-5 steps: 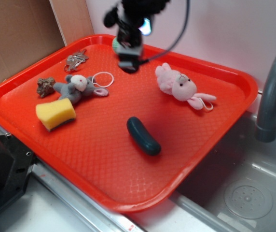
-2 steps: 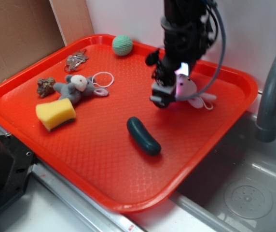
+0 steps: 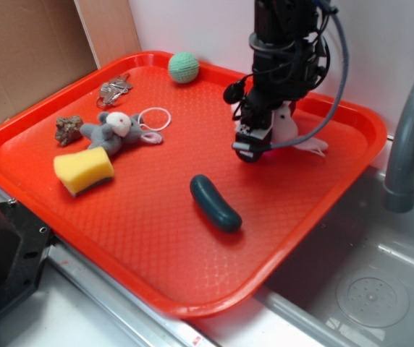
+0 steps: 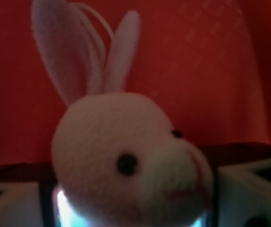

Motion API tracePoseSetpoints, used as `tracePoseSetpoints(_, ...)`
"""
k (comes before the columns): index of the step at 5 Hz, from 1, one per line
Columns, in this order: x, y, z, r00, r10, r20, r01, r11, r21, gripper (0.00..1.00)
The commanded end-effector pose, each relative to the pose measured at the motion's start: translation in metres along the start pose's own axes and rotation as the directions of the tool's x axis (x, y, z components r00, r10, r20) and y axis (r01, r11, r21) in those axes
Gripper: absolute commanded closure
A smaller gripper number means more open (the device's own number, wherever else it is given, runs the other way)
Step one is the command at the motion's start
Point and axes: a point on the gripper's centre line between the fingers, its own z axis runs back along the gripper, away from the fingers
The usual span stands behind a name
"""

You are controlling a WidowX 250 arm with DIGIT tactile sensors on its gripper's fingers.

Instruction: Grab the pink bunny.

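Note:
The pink bunny (image 3: 288, 127) lies on the right rear part of the red tray (image 3: 84, 238), mostly hidden under my arm; only its ears and part of its head and body show. My gripper (image 3: 253, 150) is lowered right over it. In the wrist view the pink bunny (image 4: 126, 156) fills the middle, ears pointing up, with a thin white loop behind them. Its round head sits between the two fingers of my gripper (image 4: 133, 210), which stands open with a finger close on either side.
On the tray also lie a dark green pickle (image 3: 215, 203), a yellow sponge (image 3: 84, 171), a grey plush animal (image 3: 116, 130), a white ring (image 3: 155, 118), keys (image 3: 114, 90) and a green ball (image 3: 184, 66). A grey faucet (image 3: 408, 144) and sink (image 3: 370, 293) are at right.
My arm swung from the back of the tray, over the green ball, rightward and down onto the bunny. In the last half second it settled slightly lower over it.

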Motion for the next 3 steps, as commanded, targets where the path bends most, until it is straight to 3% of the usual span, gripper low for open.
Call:
tracePoseSetpoints(1, -0.035, -0.054, 0.107, 0.945, 0.327, -0.005, -0.321, 0.928, 0.189, 1.0)
tracePoseSetpoints(2, -0.071, -0.083, 0.144, 0.836, 0.549, 0.01, -0.545, 0.828, 0.132, 1.0)
tracePoseSetpoints(3, -0.105, -0.105, 0.15, 0.681, 0.731, -0.047, -0.731, 0.682, 0.016, 1.0)
